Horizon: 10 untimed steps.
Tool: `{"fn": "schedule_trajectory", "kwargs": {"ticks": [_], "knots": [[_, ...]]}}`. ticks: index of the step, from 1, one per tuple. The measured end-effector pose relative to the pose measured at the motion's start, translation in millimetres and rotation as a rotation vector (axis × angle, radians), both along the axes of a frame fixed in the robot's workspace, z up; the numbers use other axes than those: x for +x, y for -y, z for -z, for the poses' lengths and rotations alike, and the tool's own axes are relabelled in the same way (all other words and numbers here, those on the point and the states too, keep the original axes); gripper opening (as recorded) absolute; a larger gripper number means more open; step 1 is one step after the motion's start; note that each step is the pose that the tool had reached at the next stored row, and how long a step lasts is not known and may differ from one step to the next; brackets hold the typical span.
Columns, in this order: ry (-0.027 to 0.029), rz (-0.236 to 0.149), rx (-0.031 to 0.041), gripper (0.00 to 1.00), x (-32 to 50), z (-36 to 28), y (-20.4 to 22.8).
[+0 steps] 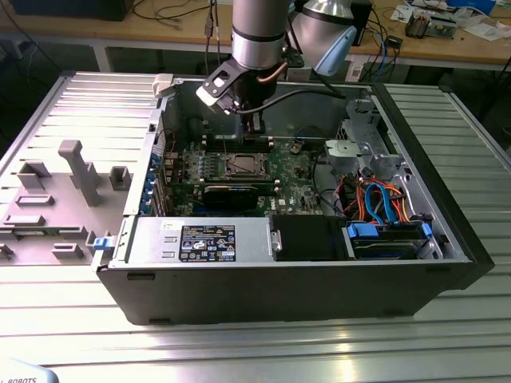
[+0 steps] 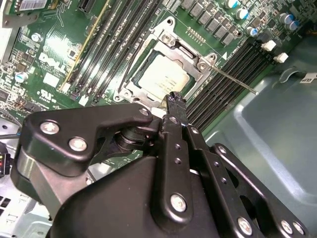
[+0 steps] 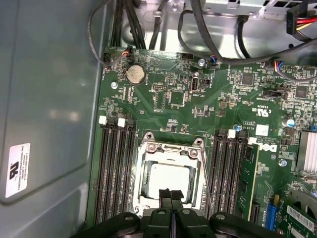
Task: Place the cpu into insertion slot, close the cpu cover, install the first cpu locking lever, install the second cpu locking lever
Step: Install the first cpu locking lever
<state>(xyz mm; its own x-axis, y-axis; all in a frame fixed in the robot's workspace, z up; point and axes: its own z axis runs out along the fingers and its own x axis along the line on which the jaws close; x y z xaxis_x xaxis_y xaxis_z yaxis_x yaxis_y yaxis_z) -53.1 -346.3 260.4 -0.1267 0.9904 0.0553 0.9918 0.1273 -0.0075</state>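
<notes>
Open computer case (image 1: pixel 447 239) lay on its side on a ribbed metal table (image 1: pixel 239 343), green motherboard (image 3: pixel 198 109) facing up. The arm reached down into the case. Gripper (image 1: pixel 254 128) hung over the board just beyond the insertion slot (image 1: pixel 243 166).

In both wrist views the gripper (image 3: pixel 171 193) (image 2: pixel 174 97) had its fingers pressed together, only a thin seam between them and nothing in the grasp. The tips sat over the near edge of the socket. Contact could not be told.

The cpu (image 3: pixel 166 176) (image 2: pixel 163 79) was seated in the insertion slot, dull silver top up. The cpu cover (image 3: pixel 172 150) lay down around it, the chip showing through its square window.

In the second wrist view a thin metal lever (image 2: pixel 237 82) jutted from one corner of the socket, slanting out over the black memory slots (image 2: pixel 223 84). Memory slots (image 3: pixel 114 168) flanked the socket on two sides. A coin cell (image 3: pixel 134 74) sat on the board well apart from the socket.

Blue and orange cables (image 1: pixel 379 199) were bundled toward the exterior view's right of the case.
</notes>
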Motion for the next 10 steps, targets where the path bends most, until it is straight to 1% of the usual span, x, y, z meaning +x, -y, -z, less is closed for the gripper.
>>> {"fn": "schedule_trajectory", "kwargs": {"ticks": [10], "knots": [[0.0001, -0.005, 0.0001, 0.11, 0.0, 0.0, 0.0]]}}
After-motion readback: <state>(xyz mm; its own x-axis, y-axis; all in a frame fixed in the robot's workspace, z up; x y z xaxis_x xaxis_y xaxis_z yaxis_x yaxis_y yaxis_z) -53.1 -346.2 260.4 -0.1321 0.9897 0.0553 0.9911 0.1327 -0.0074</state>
